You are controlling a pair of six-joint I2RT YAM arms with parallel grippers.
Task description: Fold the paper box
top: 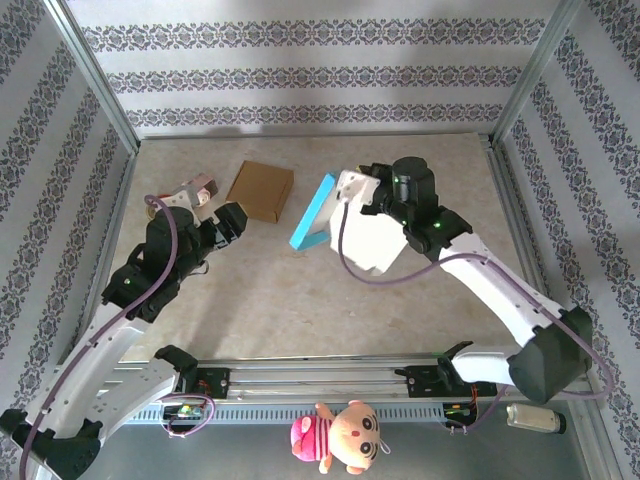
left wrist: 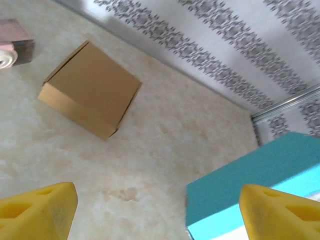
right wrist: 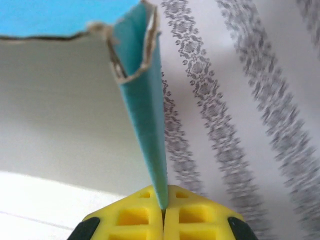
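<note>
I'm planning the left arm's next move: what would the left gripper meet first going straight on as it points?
The left gripper would likely meet bare tabletop between the brown cardboard box and the teal paper box, though depth is unclear.

The paper box (top: 312, 213), teal outside and white inside, tilts on edge near the centre of the worktop (top: 300, 310), one thin flap pinched in my right pincer (right wrist: 164, 210).

Matt paper box (top: 312, 215), frayed edges
</note>
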